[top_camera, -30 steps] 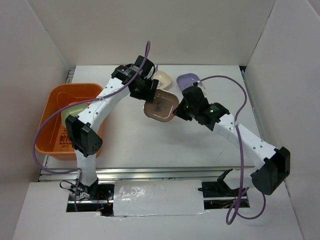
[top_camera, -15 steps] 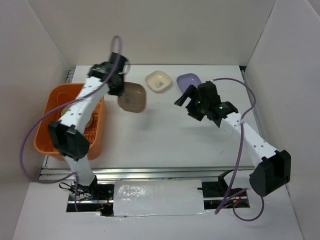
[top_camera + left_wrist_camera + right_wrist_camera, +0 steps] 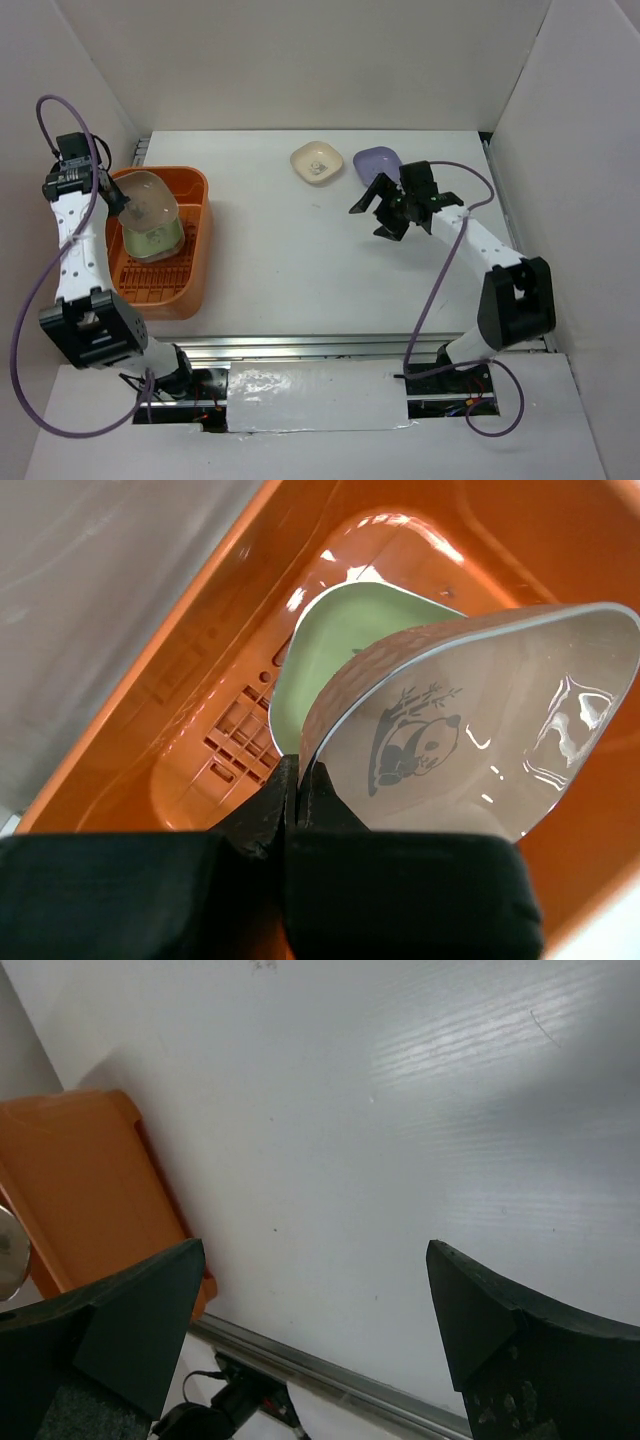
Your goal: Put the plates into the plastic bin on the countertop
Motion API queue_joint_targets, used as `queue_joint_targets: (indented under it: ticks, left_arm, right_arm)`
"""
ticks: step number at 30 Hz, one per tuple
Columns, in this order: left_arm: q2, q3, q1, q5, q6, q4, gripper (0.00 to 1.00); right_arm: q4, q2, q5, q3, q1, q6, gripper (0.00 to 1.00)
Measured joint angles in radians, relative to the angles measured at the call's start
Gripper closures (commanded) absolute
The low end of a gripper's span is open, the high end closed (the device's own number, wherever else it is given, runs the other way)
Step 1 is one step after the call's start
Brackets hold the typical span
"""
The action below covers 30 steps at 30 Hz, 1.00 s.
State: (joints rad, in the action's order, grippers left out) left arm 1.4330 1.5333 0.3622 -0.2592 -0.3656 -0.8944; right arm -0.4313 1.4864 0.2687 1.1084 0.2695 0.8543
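A brown plate (image 3: 150,200) with a panda print (image 3: 415,742) hangs tilted over the orange plastic bin (image 3: 197,262). My left gripper (image 3: 116,196) is shut on its rim (image 3: 298,778). Under it a green plate (image 3: 160,243) lies in the bin (image 3: 190,660), and part of it (image 3: 340,645) shows in the left wrist view. A cream plate (image 3: 318,162) and a lavender plate (image 3: 378,160) sit at the back of the white countertop (image 3: 300,260). My right gripper (image 3: 378,212) hovers just in front of the lavender plate, open and holding nothing (image 3: 313,1250).
White wall panels (image 3: 560,120) close in the countertop on the left, back and right. A metal rail (image 3: 320,345) runs along the near edge. The right wrist view shows bare countertop (image 3: 400,1110) and the bin's side (image 3: 80,1190) at far left.
The right gripper let go of the brown plate and drew back to the right, open. The left gripper shut on it and swung it left from mid-table to over the bin.
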Motion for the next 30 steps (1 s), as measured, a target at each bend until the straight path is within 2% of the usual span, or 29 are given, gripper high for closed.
queue_joint_targets:
  ticks: [3,6,7,8,10,11,12,14,20,21,25,30]
  left_arm:
    - [0.118,0.028,0.027,0.01,0.005,0.008,1.0]
    - [0.224,0.09,0.041,0.029,0.02,0.005,1.0]
    - [0.248,0.112,0.042,0.037,0.024,0.005,0.95]
    - [0.263,0.13,0.042,0.047,0.025,0.006,0.78]
    - [0.275,0.151,0.043,0.06,0.033,0.007,0.62]
    - [0.275,0.153,0.043,0.065,0.034,0.009,0.42]
    - [0.272,0.154,0.043,0.066,0.037,0.009,0.36]
    - [0.262,0.144,0.042,0.064,0.03,0.015,0.26]
    - [0.173,0.079,0.025,0.033,0.019,0.004,0.16]
    - [0.157,0.076,0.02,0.017,0.018,0.0,0.02]
    - [0.075,0.077,-0.032,-0.042,-0.006,-0.021,0.01]
    - [-0.001,0.119,-0.179,-0.053,-0.009,-0.071,0.01]
  right_arm:
    - [0.005,0.096,0.032,0.046,-0.017,0.0,0.0]
    - [0.026,0.126,0.028,0.059,-0.022,0.013,0.0]
    - [0.031,0.126,0.025,0.059,-0.022,0.02,0.0]
    - [0.041,0.126,0.023,0.059,-0.023,0.027,0.0]
    - [0.066,0.126,0.022,0.059,-0.023,0.039,0.0]
    - [0.071,0.127,0.019,0.06,-0.023,0.044,0.0]
    - [0.072,0.128,0.016,0.062,-0.024,0.047,0.0]
    - [0.077,0.134,0.011,0.071,-0.028,0.053,0.0]
    - [0.087,0.19,-0.012,0.119,-0.053,0.08,0.0]
    - [0.085,0.207,-0.019,0.138,-0.058,0.084,0.0]
    - [0.076,0.324,-0.045,0.289,-0.08,0.085,0.0]
    - [0.058,0.544,-0.093,0.582,-0.121,0.111,0.0]
